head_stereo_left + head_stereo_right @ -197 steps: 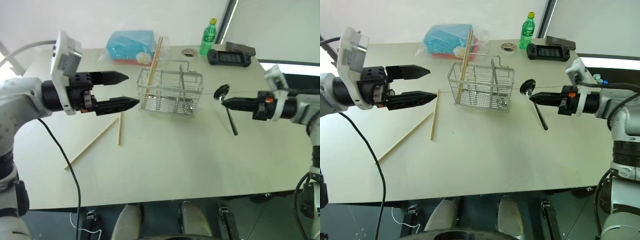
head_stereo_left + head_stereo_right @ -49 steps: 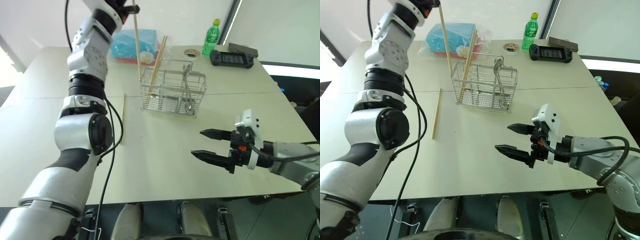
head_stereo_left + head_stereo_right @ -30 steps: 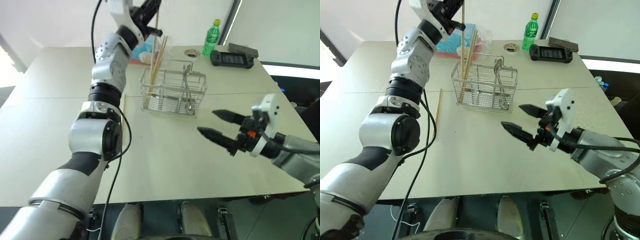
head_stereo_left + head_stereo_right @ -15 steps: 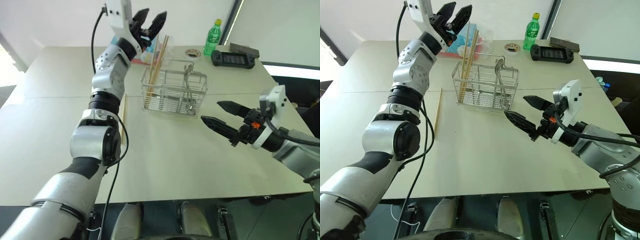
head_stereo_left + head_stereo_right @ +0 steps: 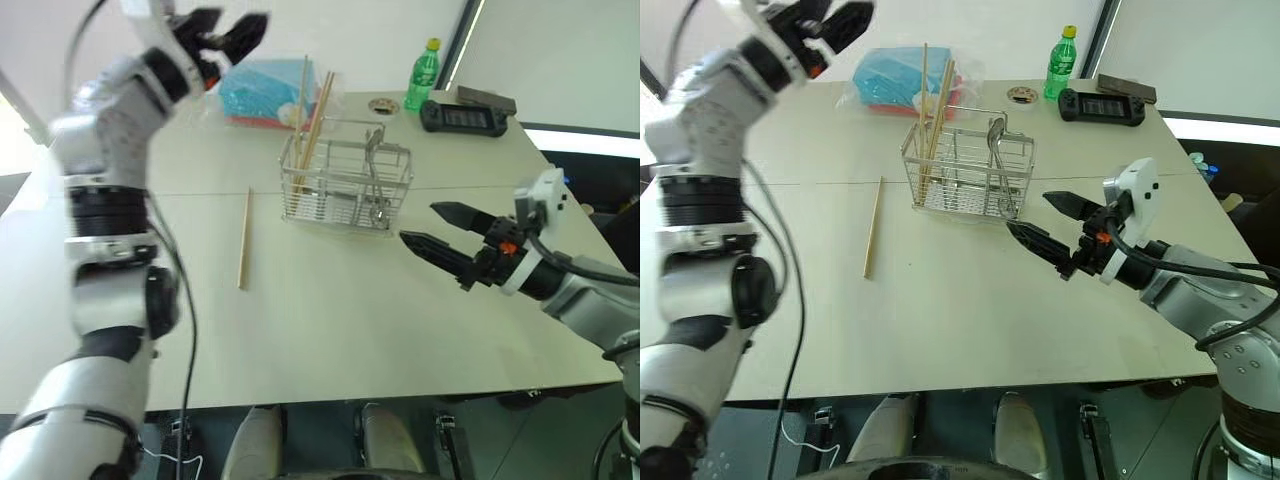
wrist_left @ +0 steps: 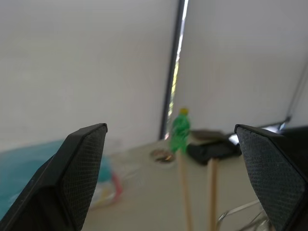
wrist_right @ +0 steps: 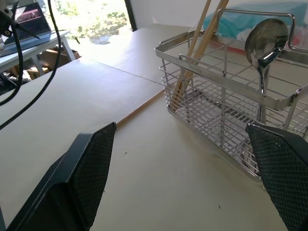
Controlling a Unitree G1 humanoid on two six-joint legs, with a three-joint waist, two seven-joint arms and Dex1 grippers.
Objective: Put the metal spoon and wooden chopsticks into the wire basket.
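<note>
Beige table: left claw wide open, empty, raised; right claw wide open, empty, near wire basket.

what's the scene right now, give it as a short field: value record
left gripper: open, raised over the table's far left, holding nothing
right gripper: open, hovering in front of the basket's right end, holding nothing
wire basket: upright, mid-table
metal spoon: standing in the basket, bowl up
wooden chopsticks in basket: leaning in its left end
chopstick on table: lying flat, left of the basket
left to do: that last chopstick
</note>
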